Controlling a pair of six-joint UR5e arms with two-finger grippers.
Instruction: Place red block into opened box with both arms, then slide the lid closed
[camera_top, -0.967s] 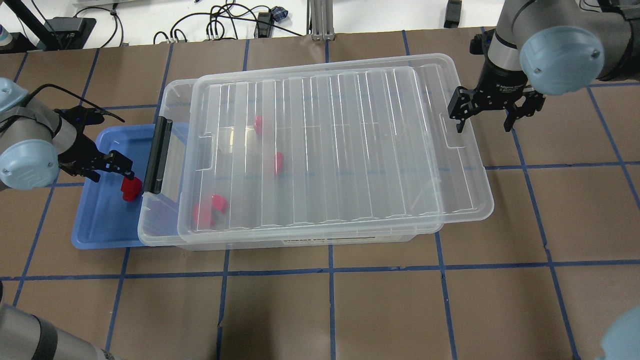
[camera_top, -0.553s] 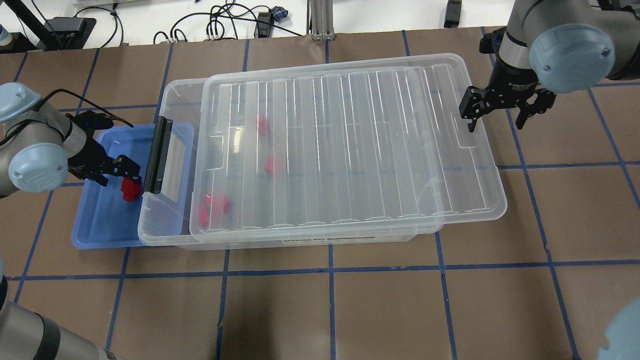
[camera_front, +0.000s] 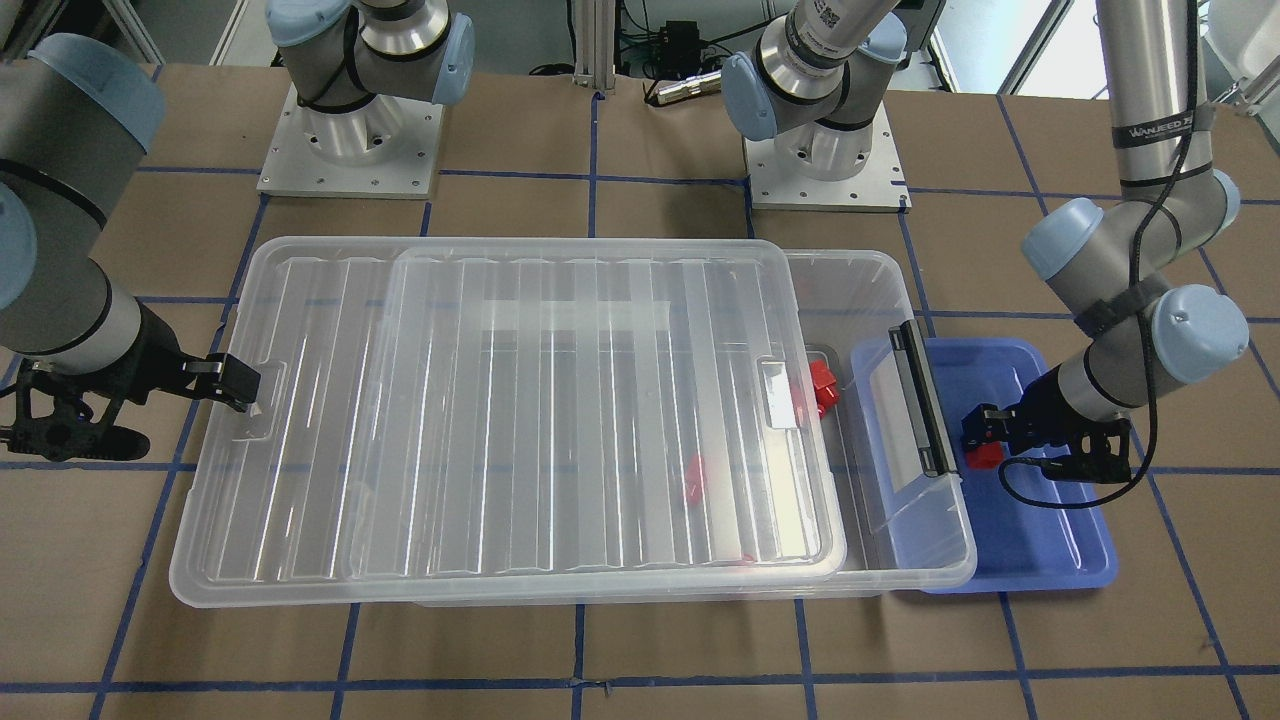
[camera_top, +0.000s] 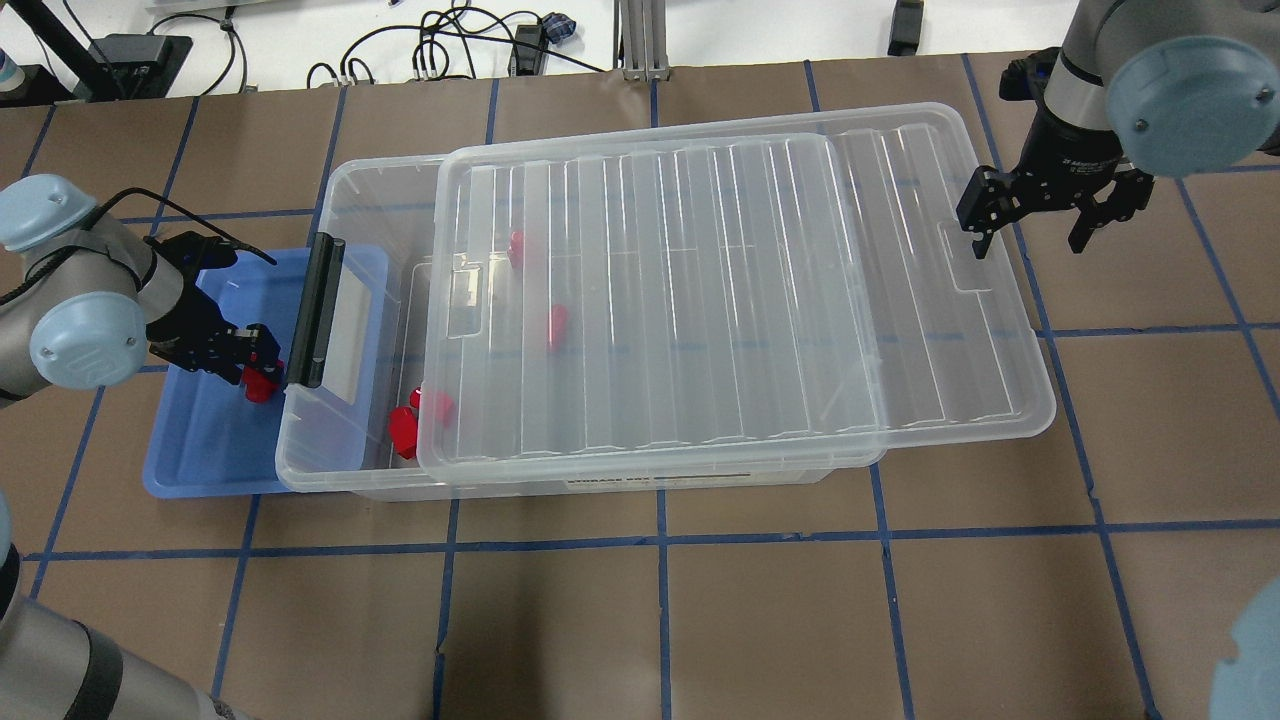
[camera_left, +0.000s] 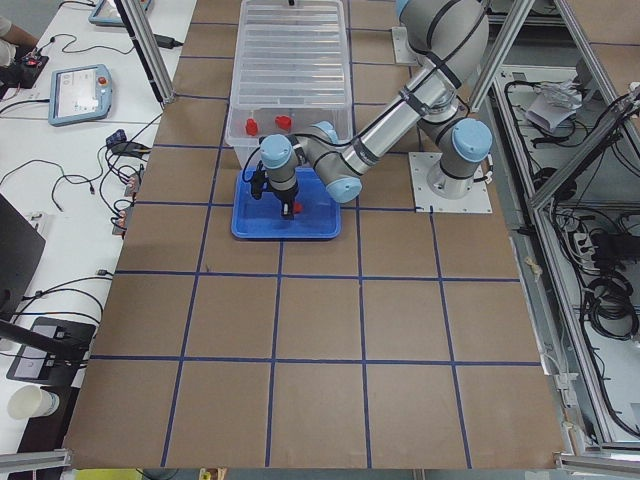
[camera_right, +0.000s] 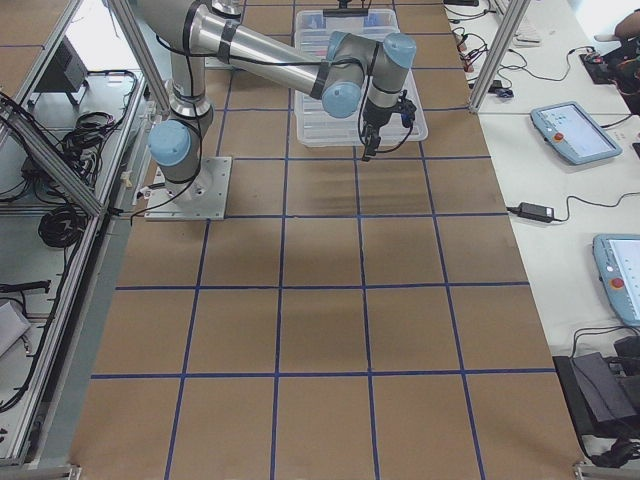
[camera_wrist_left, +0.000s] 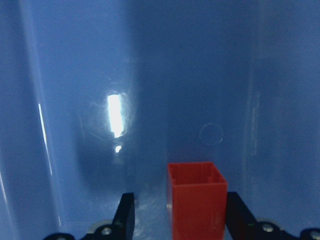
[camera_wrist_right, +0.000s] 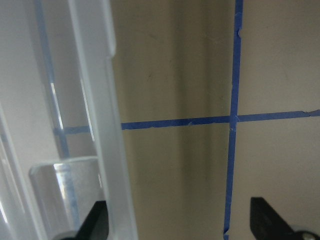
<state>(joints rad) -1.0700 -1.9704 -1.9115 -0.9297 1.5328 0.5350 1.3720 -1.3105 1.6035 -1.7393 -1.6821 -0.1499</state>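
Standing on blue tray (camera_top: 200, 465), just beside the black bar (camera_top: 318, 310) of box (camera_top: 385, 205): red block (camera_wrist_left: 197, 200), straddled by left gripper (camera_top: 256, 358). Fingers (camera_wrist_left: 126, 215) parted slightly wider than block, one against its side, a gap at the other. Lying on box, offset toward the right arm and overhanging that end: lid (camera_top: 700, 300); bar end uncovered. Inside box, other red blocks (camera_top: 405, 425). Spread wide at lid's far short edge, holding nothing: right gripper (camera_top: 1032, 245), one finger at the rim, the other over table (camera_top: 660, 620).
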